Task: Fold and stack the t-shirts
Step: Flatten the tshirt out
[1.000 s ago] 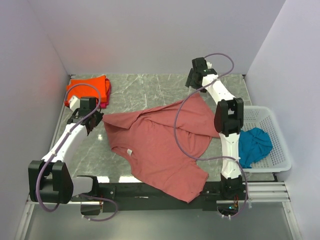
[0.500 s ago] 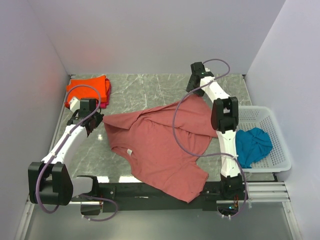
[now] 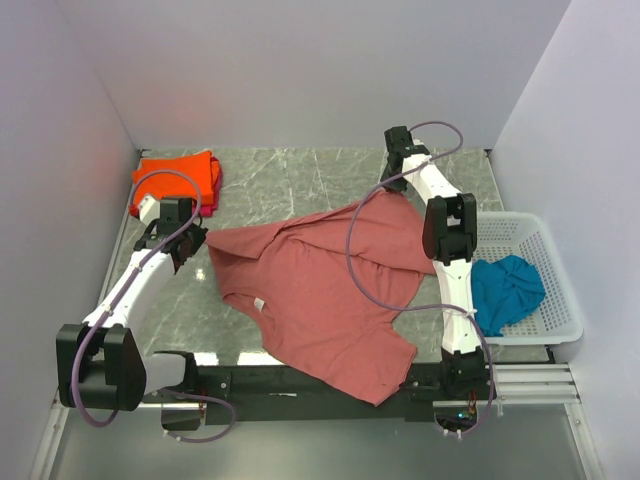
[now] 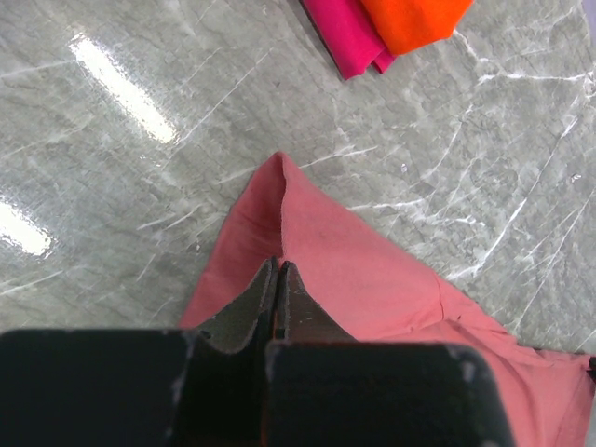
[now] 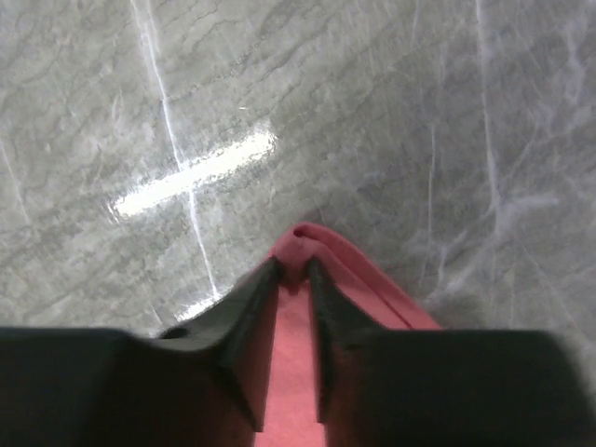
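Soft brick-red t-shirt point(image 3: 320, 290), creased, pinched by left tool point(image 4: 278, 272) and right tool point(image 5: 294, 270).

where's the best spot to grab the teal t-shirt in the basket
Pinch the raised crest of the teal t-shirt, coming straight down from above. It lies bunched in a mound inside the white lattice basket, whose walls would likely block a sideways approach, and its upstanding folds give a pincer something to close on.
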Robot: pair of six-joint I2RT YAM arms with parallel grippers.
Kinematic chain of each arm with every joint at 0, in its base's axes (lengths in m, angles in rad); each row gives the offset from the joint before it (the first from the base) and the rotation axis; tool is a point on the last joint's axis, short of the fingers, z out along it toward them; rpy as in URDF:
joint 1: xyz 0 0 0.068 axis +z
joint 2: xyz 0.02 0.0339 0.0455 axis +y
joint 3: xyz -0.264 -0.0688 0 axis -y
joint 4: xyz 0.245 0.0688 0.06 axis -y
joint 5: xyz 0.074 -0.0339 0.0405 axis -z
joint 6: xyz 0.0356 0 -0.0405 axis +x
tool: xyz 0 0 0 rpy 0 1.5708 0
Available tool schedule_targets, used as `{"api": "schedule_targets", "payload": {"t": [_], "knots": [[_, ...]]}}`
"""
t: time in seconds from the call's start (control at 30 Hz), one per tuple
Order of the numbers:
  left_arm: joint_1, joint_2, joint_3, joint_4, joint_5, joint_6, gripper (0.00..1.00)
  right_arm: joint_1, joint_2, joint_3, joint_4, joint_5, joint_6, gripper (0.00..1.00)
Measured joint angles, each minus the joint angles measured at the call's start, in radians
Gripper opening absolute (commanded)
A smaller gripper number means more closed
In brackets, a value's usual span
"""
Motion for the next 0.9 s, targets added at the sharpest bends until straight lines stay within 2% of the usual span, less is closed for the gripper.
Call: {"api": "schedule_targets", "payload": {"t": [0.03,0.07,0.27,0.43,0.57,0.7,0.9], "knots": [[0.000,0.000,0.000,0.000,0.000,-0.001,0.01,-0.001,0.000,0.000,0.000,0.001,0.006,0.03],[0.000,0.000,0.000,0.000,0.000,-0.001,0.01,-0.002,0.001,0.000,0.000,0.002,0.005,0.00],[0.000,0.000,0.006,-0.005,-0.010,-0.005,0.01,-0.002,0.001,0.002,0.004,0.005,-0.006,0.00],[0.000,-0.003,0.093,-0.016,-0.029,-0.005,0.01,-0.002,-0.065,-0.055,0.058,0.044,-0.042,0.00],[0.000,-0.045,0.160,0.013,-0.029,-0.004,0.01,-0.002,-0.267,-0.209,0.114,0.090,-0.067,0.00],[-0.002,-0.122,0.204,0.042,-0.031,0.002,0.01,-0.001,-0.575,-0.377,0.215,0.132,-0.090,0.00],[-0.011,-0.222,0.323,0.055,-0.046,0.054,0.01,0.005,-0.945,-0.486,0.297,0.187,-0.117,0.00]]}}
